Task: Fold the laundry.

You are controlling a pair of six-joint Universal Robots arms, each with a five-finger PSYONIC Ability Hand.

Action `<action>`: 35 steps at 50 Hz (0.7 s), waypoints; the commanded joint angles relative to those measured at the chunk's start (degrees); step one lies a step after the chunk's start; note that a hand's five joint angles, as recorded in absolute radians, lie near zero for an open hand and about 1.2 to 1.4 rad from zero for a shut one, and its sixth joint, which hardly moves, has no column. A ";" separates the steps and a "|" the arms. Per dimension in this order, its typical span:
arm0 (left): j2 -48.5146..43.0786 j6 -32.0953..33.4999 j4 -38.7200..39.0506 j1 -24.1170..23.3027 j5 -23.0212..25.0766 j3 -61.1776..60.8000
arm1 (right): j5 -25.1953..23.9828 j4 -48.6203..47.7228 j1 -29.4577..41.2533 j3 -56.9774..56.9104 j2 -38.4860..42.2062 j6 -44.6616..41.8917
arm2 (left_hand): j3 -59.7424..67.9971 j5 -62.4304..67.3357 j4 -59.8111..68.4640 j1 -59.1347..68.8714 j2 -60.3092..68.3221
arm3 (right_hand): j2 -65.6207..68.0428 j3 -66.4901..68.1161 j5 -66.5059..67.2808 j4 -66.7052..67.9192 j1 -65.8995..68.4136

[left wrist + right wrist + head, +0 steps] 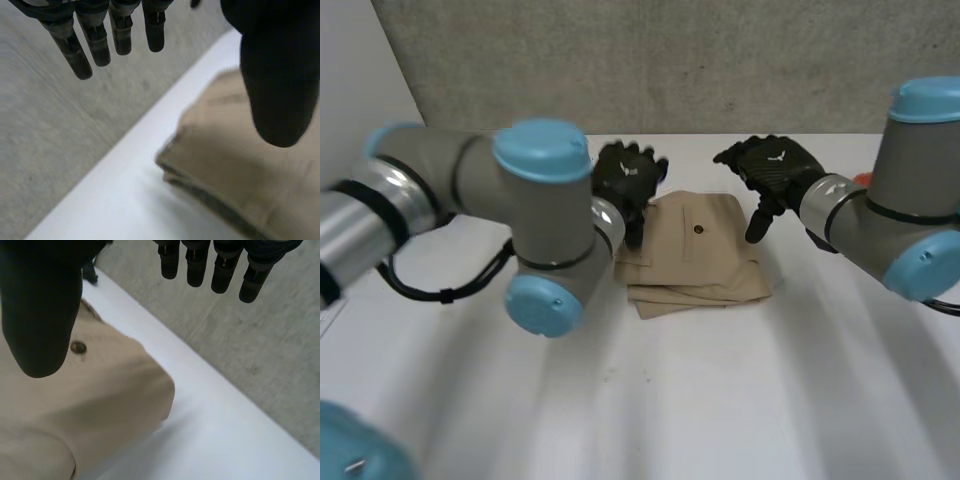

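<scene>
White table (720, 380) with a grey concrete-looking wall (670, 60) behind it, nothing fancy. Sitting toward the wall side of the table is a pair of khaki pants (705, 255), already folded into a stacked, roughly square bundle. The top face shows a pocket with a small dark button (698, 229), and a couple of layers peek out along the near edge.

Left hand (625, 180) is at the pants' left edge, up by the far corner. In its wrist view the fingers (95, 40) hang straight and a bit spread, with the thumb (280, 75) well apart from them over the cloth (235, 170), nothing pinched. Can't tell if the thumb actually touches the fabric.

Right hand (775, 170) is over at the pants' far right corner, same deal. Its fingers (220, 265) are straight and apart out past the cloth's edge, and its thumb (40, 315) is just beside the button (78, 347) over the pants (100, 400), gripping nothing.

Both grey arms with light-blue caps (540, 150) reach in from either side of the pants.
</scene>
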 commanded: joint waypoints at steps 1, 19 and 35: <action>15.69 -10.16 2.28 0.80 8.60 -13.48 | 0.22 -17.68 0.26 22.42 -10.59 0.00 | -1.65 -1.33 -1.28 -1.79 -1.42 | -1.54 -2.34 -2.95 -4.56 -2.07; 30.56 -15.63 7.82 3.26 27.51 -35.73 | 3.21 -47.75 6.33 40.21 -1.20 -10.11 | -0.81 -0.49 -0.44 -0.95 -0.58 | -1.54 -2.34 -2.95 -4.56 -2.07; 29.95 -15.89 8.17 3.79 27.43 -36.09 | 4.26 -48.11 6.59 27.73 8.30 -12.48 | -0.81 -0.49 -0.43 -0.95 -0.58 | 39.59 38.79 38.17 36.57 39.06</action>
